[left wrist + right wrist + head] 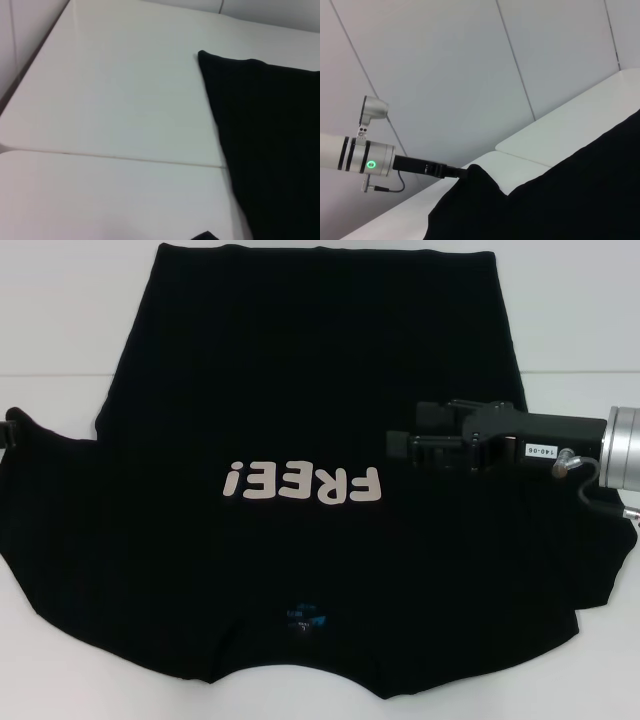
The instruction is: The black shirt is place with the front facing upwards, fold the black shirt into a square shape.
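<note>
The black shirt (300,420) lies spread on the white bench (60,330), front side up. Its pale "FREE!" lettering (303,483) sits in the middle of the cloth and reads upside down from the robot's side. The small bluish neck label (303,617) is on the near side of the lettering, close to the collar, so the collar end is toward the robot and the hem end is on the far side of the lettering.

The right hand (398,445) is over the shirt, just to the right of the lettering, with its black body reaching in from the right edge and a silver wrist behind it. Its fingers are apart, but I cannot tell if they touch the cloth.

The left hand (10,430) shows only as a small dark part at the end of the left sleeve, far to the left of the lettering. In the right wrist view this left hand (462,172) meets a raised point of the sleeve, with the black cloth lifted around its tip. It seems to hold the sleeve, but the fingers are hidden by the cloth, so I cannot tell for sure.

The left wrist view shows one edge and one corner of the shirt (270,145) lying flat on the bench (110,100), and a seam line (115,157) crossing the bench surface.
</note>
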You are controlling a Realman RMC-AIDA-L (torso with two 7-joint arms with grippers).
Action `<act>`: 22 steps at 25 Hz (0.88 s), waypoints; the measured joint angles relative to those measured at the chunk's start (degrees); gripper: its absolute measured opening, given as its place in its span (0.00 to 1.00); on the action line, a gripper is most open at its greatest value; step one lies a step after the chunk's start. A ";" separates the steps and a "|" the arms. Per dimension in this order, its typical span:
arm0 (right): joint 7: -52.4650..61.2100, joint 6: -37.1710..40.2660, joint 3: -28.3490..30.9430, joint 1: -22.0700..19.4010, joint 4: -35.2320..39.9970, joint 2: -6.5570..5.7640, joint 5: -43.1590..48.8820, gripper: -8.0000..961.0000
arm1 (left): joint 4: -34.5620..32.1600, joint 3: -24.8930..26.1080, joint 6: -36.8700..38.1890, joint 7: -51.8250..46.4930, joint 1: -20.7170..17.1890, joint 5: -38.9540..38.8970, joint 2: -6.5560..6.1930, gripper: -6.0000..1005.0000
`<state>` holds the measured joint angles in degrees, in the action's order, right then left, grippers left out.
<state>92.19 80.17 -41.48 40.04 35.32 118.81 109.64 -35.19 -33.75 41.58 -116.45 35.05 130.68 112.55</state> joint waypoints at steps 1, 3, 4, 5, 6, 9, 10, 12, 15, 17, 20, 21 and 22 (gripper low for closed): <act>0.00 0.09 0.00 0.00 0.01 -0.02 -0.04 0.94 | -0.62 0.03 1.34 -0.13 -0.05 -0.09 0.12 0.10; 0.00 0.14 0.00 -0.01 0.01 -0.05 -0.05 0.94 | -1.75 0.16 4.01 -0.37 -0.21 -0.32 0.32 0.11; 0.00 0.17 0.00 -0.02 0.02 -0.05 -0.06 0.94 | -2.76 0.32 6.77 -0.84 -0.34 -0.48 0.58 0.11; 0.00 0.20 0.00 -0.02 0.02 -0.06 -0.06 0.94 | -3.83 0.41 9.40 -1.30 -0.40 -0.60 0.98 0.11; 0.00 0.22 0.00 -0.04 0.02 -0.07 -0.06 0.94 | -4.61 0.43 11.15 -1.63 -0.41 -0.62 1.38 0.12; 0.00 0.34 -0.06 -0.11 -0.03 -0.08 -0.06 0.94 | -7.68 -0.01 16.64 -1.96 0.37 -0.69 4.28 0.13; 0.00 0.36 -0.08 -0.11 -0.07 -0.09 -0.06 0.94 | -8.14 -0.23 17.06 -1.88 0.67 -0.73 5.11 0.13; 0.00 0.56 -0.09 -0.12 -0.15 -0.21 -0.06 0.94 | -8.96 -1.02 18.01 -1.49 1.62 -0.79 7.28 0.13; 0.00 1.38 -0.03 -0.19 -0.15 -0.33 -0.06 0.94 | -9.31 -1.97 19.41 -0.81 2.58 -1.65 9.45 0.14; 0.00 1.78 0.27 -0.31 -0.03 -0.46 -0.05 0.94 | -9.61 -2.26 22.57 -0.10 2.97 -3.89 10.39 0.15; 0.00 2.23 2.16 -0.63 0.01 -0.69 -0.04 0.94 | -9.54 -2.21 28.94 2.63 3.06 -8.71 10.61 0.16; 0.01 2.43 3.19 -0.79 0.03 -0.98 -0.04 0.94 | -9.42 -2.04 30.96 4.59 2.64 -11.23 10.58 0.16; 0.06 2.63 4.15 -0.94 0.02 -1.32 -0.04 0.94 | -9.39 -2.00 31.24 5.18 2.48 -11.86 10.54 0.16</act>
<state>92.25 82.81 -37.34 39.10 35.33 117.48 109.60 -44.58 -35.75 72.83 -111.28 37.53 118.82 123.09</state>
